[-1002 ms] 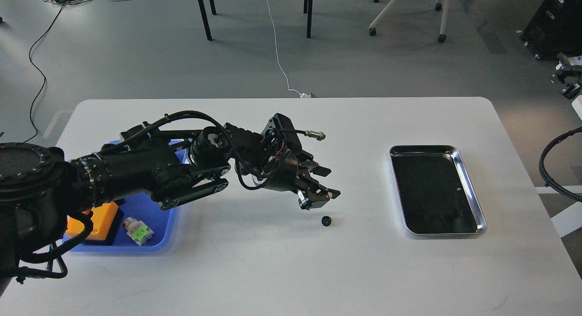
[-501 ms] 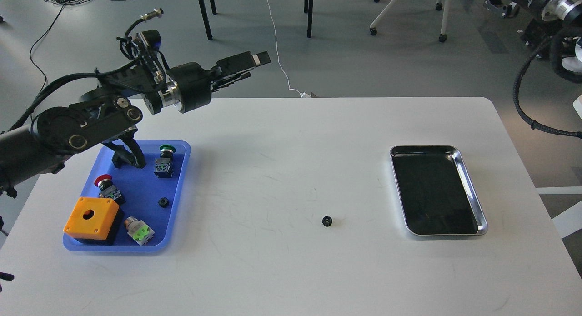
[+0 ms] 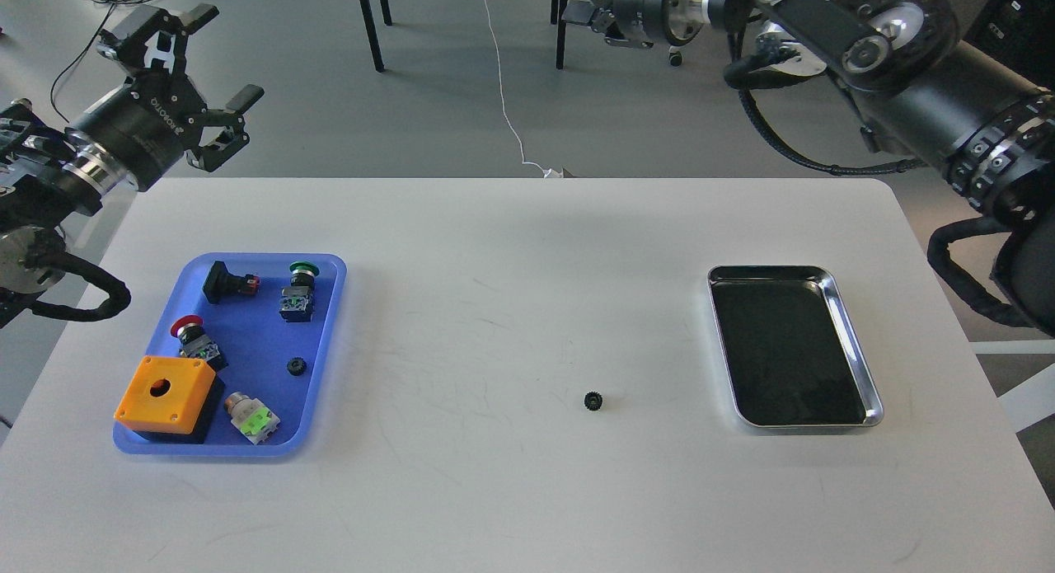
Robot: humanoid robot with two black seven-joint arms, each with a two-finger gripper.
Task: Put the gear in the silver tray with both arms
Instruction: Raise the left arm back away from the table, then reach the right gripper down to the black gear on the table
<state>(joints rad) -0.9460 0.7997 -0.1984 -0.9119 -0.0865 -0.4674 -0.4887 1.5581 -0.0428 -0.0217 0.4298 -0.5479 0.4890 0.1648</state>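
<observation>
A small black gear (image 3: 593, 401) lies alone on the white table (image 3: 494, 309), left of the silver tray (image 3: 851, 335), which holds nothing. My left gripper (image 3: 221, 55) is open and empty, raised beyond the table's far left corner, far from the gear. My right arm comes in from the right along the top. Its gripper (image 3: 579, 2) is at the top edge, partly cut off, and I cannot tell its fingers apart. It is high and far behind the gear.
A blue plastic tray (image 3: 325, 326) at the left holds an orange box (image 3: 165, 396), several push-button switches and another small black gear (image 3: 297, 366). Chair and table legs stand on the floor beyond the table.
My left arm pulled back from just above the gear to the far left and up, leaving the gear on the table. My right arm swung in across the top right.
</observation>
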